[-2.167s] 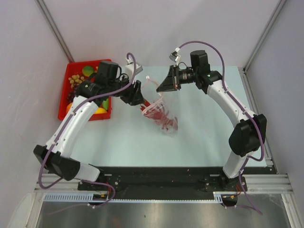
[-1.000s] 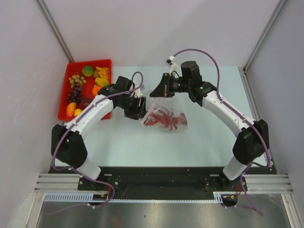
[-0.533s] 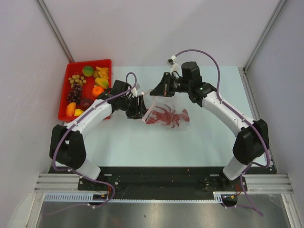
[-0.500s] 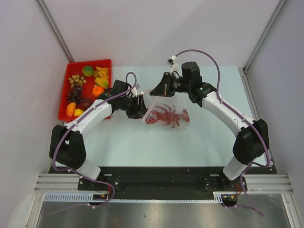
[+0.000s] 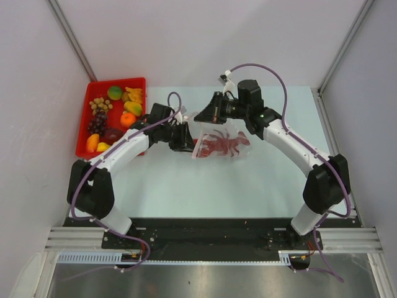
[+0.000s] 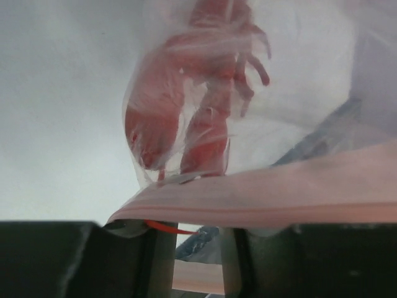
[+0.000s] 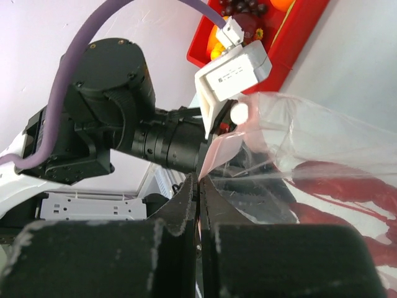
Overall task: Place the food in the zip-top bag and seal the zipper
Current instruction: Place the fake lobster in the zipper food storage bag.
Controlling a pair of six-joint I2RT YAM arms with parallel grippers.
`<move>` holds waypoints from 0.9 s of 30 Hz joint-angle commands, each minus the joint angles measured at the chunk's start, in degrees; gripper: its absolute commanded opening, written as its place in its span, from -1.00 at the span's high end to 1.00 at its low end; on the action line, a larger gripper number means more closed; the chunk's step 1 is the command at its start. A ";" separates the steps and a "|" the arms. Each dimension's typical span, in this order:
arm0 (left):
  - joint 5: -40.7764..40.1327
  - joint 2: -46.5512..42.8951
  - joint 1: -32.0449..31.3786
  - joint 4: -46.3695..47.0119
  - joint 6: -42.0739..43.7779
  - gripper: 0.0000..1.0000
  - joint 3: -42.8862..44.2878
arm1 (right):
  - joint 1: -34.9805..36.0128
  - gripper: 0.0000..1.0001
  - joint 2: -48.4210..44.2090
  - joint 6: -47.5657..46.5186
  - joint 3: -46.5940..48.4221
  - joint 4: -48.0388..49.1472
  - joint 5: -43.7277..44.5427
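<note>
The clear zip-top bag (image 5: 223, 146) lies mid-table between my two grippers, with red shapes showing through it. My right gripper (image 5: 202, 116) is shut on the bag's mouth edge; in the right wrist view the pink zipper strip (image 7: 218, 152) comes out of the closed gripper (image 7: 198, 180). My left gripper (image 5: 185, 139) is at the bag's left corner. In the left wrist view its jaws (image 6: 198, 231) stand a little apart and the zipper (image 6: 279, 198) lies across their tips, the bag (image 6: 186, 124) beyond. The food (image 5: 128, 118) sits in the red tray.
The red tray (image 5: 118, 80) stands at the back left and holds grapes (image 5: 97, 122), a green fruit (image 5: 115, 92) and several orange and yellow pieces. The left arm's wrist (image 7: 124, 124) is close in front of the right gripper. White walls enclose the table.
The left arm came down at the bag's left corner. The bag dropped from hanging to lying and has shifted slightly toward the back right.
</note>
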 commanded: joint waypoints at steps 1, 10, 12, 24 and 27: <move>-1.08 -0.63 -1.98 0.42 2.50 0.20 2.86 | 0.46 1.00 0.31 2.62 0.43 6.49 -1.70; 0.24 2.18 -1.45 2.62 -2.33 0.87 3.39 | -0.07 1.00 0.76 4.47 0.35 7.92 -2.76; 0.41 0.87 -0.14 4.20 -2.77 1.00 3.48 | -1.03 1.00 0.32 3.77 0.35 5.91 -2.67; -1.17 -11.08 1.98 12.97 3.38 1.00 5.06 | -5.26 1.00 -1.70 2.97 -0.97 -1.06 -5.47; -0.73 -8.82 0.40 10.11 4.78 1.00 8.91 | -4.82 1.00 -1.88 6.30 -1.67 4.57 -9.08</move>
